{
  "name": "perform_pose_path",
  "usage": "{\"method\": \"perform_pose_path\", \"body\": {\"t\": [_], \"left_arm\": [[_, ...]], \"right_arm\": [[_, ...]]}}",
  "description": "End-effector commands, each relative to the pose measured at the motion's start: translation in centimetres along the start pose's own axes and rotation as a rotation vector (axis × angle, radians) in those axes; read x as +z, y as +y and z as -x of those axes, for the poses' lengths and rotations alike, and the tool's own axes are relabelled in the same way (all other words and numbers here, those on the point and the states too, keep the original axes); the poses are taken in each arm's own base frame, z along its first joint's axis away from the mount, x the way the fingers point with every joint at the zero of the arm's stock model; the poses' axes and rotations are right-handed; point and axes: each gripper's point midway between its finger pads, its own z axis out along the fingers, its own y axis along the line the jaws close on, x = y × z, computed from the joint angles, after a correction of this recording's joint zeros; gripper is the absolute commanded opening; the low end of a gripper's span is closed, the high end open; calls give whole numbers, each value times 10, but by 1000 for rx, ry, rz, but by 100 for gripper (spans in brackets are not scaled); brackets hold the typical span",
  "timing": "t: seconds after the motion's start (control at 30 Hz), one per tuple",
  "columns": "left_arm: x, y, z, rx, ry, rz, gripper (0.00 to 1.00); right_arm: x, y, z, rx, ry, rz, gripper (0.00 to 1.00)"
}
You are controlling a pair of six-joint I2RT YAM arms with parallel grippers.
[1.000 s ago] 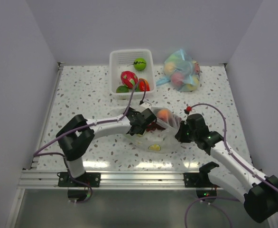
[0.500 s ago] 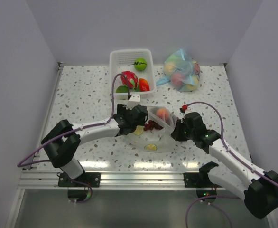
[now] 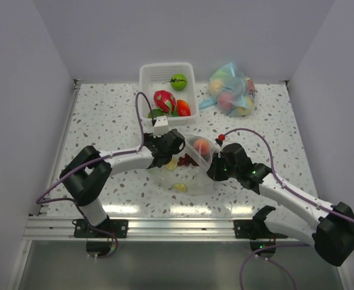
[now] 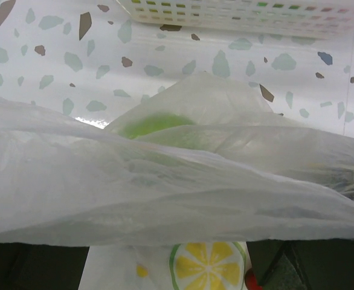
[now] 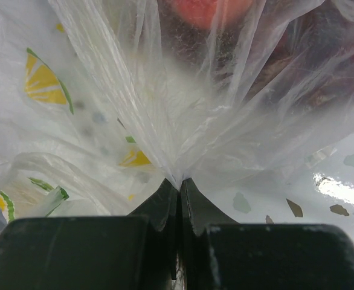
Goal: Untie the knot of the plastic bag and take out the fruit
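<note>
bag (image 5: 183, 121) pinched in right jaws; left jaws spread wide.

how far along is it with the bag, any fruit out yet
Not done yet: the plastic bag seems untied and open, but the fruit is still in it. In hand: the right gripper is shut on gathered plastic, while the left gripper stands open at the bag's mouth. Left: the orange fruit and dark grapes are inside the bag.

Speckled terrazzo tabletop (image 3: 104, 121), plain pale walls (image 3: 20, 90) on three sides, aluminium rail (image 3: 177, 226) along near edge.
</note>
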Motion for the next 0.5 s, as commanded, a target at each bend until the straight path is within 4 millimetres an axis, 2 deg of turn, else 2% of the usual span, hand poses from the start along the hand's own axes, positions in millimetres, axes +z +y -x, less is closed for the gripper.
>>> {"method": "perform_pose_path", "body": {"t": [0.0,0.2,0.37,0.43,0.47], "left_arm": [[12,2,27,-120,-96,46,97],[29,-4,30,-136,-91,29,96],[34,-9,18,-100,-40,19,88],[31,-9,14,-78,-13,7,80],[29,-9,15,-72,-8,0,70]], "right_arm": [[0,8,13,2,-49,21,0],[0,6,4,-3,-27,22,0],[-1,6,5,-5,-31,15,0],[-2,5,8,-9,-38,4,0],[-2,3,8,-11,-37,-4,0]]}}
